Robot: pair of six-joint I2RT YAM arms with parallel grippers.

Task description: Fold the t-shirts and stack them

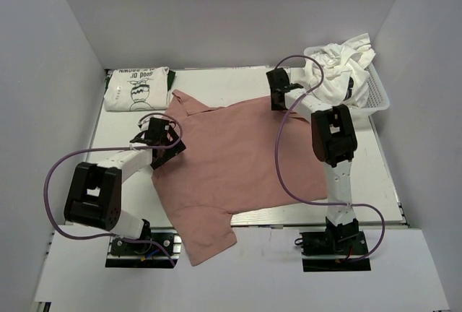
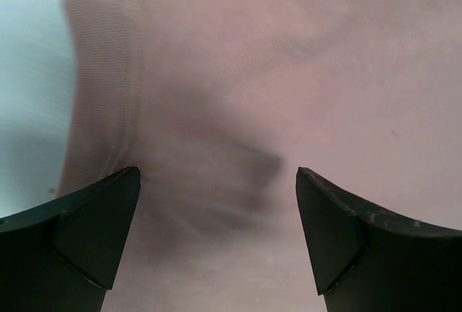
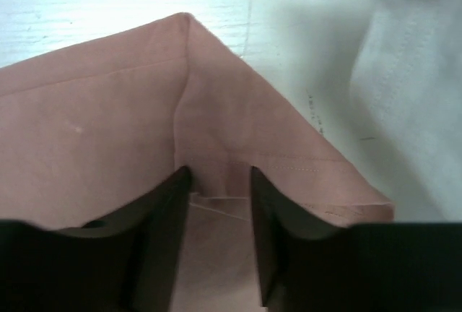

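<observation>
While the dusty pink cotton t-shirt (image 1: 231,160) lies spread mostly flat across the white table (image 1: 379,182), one end of it droops over the near edge close to the left arm's base. The left gripper (image 1: 164,139) sits over the shirt's left edge with its jaws as wide apart as they go and nothing in them; its wrist camera shows pink cloth with a soft, shadowed crease underneath, and bare white table past the cloth's edge at the left. Can't tell if the fingertips actually touch the fabric.

The right gripper (image 3: 220,182) is at the shirt's far right corner. Its jaws are about halfway in, one on each side of a little raised ridge of pink cloth just behind the hemmed corner point. Honestly can't tell whether it's pinching that ridge yet or just straddling it.

Other stuff: a folded white tee with black cartoon print (image 1: 137,88) lies at the far left of the table, and a white plastic basket (image 1: 381,99) at the far right has crumpled plain white tees (image 1: 339,66) heaped in it.
</observation>
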